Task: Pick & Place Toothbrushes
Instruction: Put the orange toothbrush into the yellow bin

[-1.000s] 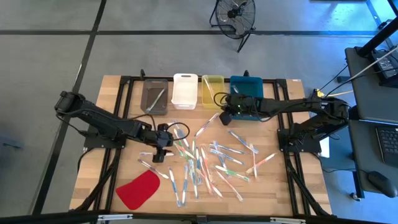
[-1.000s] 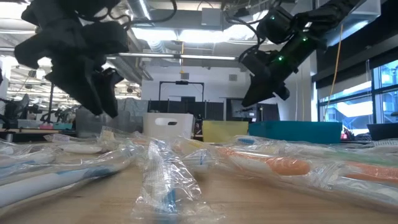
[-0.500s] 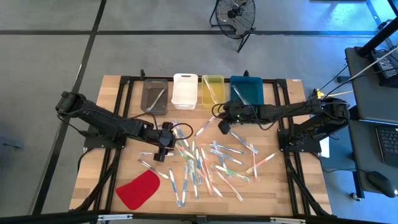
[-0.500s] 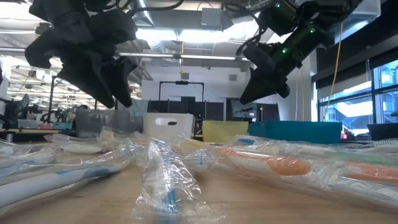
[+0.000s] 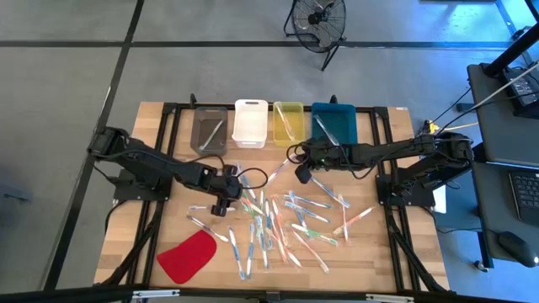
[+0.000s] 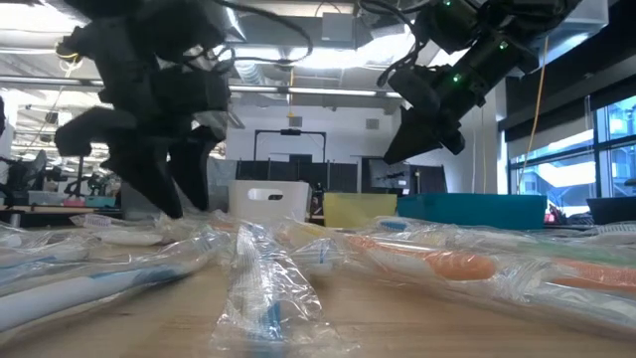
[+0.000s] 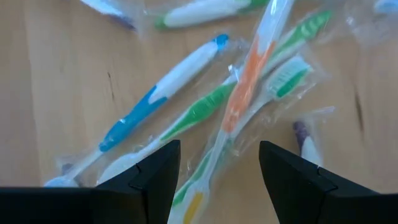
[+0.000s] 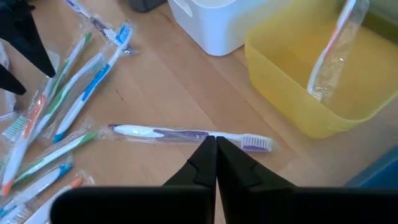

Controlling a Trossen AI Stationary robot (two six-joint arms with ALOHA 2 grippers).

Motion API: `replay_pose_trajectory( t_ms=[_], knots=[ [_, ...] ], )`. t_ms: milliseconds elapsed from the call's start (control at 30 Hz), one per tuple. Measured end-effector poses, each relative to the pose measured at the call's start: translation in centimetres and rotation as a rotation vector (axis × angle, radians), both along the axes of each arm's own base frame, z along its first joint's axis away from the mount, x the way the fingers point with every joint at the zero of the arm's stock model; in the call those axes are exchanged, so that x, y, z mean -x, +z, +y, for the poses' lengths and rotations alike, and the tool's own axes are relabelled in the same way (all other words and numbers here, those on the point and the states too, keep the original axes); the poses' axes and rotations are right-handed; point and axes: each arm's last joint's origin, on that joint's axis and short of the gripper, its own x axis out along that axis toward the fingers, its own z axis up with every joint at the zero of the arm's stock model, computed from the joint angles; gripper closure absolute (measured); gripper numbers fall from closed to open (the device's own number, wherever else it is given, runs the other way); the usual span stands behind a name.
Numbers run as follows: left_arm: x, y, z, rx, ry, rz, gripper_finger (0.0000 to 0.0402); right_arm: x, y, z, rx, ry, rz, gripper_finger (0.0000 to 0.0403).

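Directly beneath the left tool [image 5: 221,200], a tangle of wrapped toothbrushes [image 7: 205,106] lies on the wooden surface [image 5: 152,227]: an orange-handled one crossing a green one, with a blue one just beside them. That tool's fingers [image 7: 155,177] stand wide apart, holding nothing, straddling the orange and green handles from above. The step in hand looks like a pick from the pile; the next move calls for lowering until the fingers flank one handle only, since the crossed brushes and loose wrappers could come up together.

Ahead of the right tool [image 8: 214,146], whose fingers are pressed together and empty, a purple-handled toothbrush [image 8: 186,133] lies alone on the surface, with the yellow bin [image 8: 323,118] just beyond it already holding one brush. The grey bin [image 5: 209,131], white bin [image 5: 250,123] and blue bin [image 5: 334,122] sit in the same row. This tool would need to spread its fingers before taking anything.
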Motion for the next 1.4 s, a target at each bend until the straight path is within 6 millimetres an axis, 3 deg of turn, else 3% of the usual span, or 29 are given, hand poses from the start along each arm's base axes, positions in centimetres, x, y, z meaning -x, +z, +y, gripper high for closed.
replay_pose_trajectory(
  t_ms=[167, 367, 567, 1067, 1400],
  knots=[
    [-0.2, -0.8, 0.1, -0.016, 0.007, 0.031, 0.0187, 0.0, 0.0, 0.0, 0.000, 0.000, 0.000, 0.0398],
    [-0.2, -0.9, 0.5, -0.023, 0.025, 0.035, 0.0193, 0.0, 0.0, 0.0, 0.000, 0.000, 0.001, 0.0374],
    [-0.2, -0.9, 0.8, -0.026, 0.011, 0.049, 0.0238, 0.0, 0.0, 0.0, 0.000, 0.000, 0.001, 0.0366],
    [0.0, -1.0, 1.0, -0.013, -0.024, 0.080, 0.0360, 0.0, 0.0, 0.0, 0.000, 0.000, 0.001, 0.0399],
    [0.1, -0.8, 1.0, -0.007, -0.027, 0.071, 0.0389, 0.0, 0.0, 0.0, 0.000, 0.000, 0.000, 0.0368]
  ],
)
